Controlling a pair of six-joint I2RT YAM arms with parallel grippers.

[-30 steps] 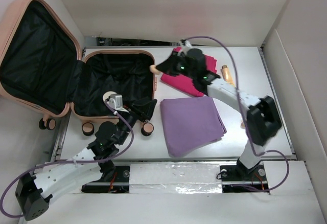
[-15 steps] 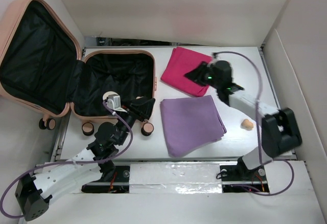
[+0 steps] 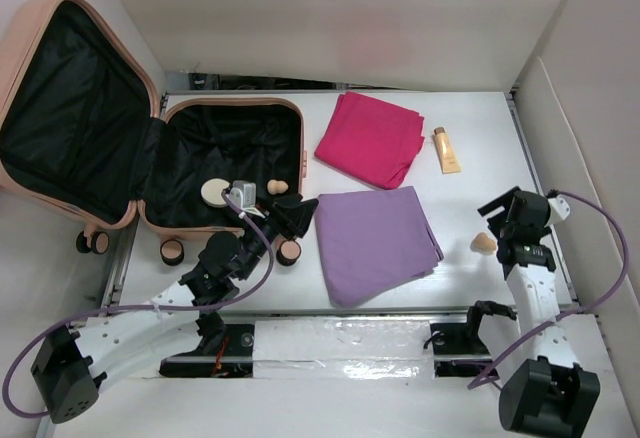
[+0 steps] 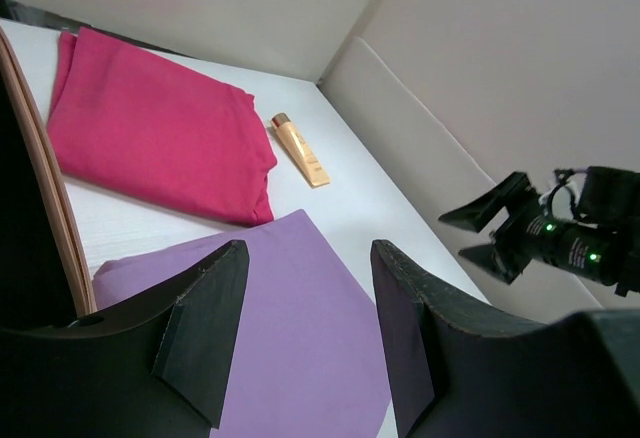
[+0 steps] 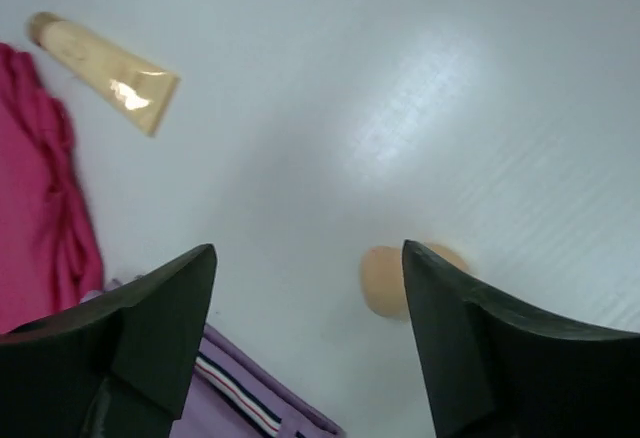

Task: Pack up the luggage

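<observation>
One suitcase (image 3: 80, 108), at ten o'clock. Two cloths: pink cloth (image 3: 368, 138), purple cloth (image 3: 375, 243). One tube (image 3: 447, 150), at two o'clock. Two sponges: packed sponge (image 3: 272, 189), loose sponge (image 3: 484, 244) at three o'clock. One round pad (image 3: 212, 192).

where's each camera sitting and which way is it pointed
top external: above and behind the bases, looking down on the luggage, left arm and right arm.
left wrist: by the luggage, facing across the purple cloth toward the right gripper; left fingers show.
right wrist: looking down at the peach sponge; right fingers show.
shared: both wrist views catch the tube.
</observation>
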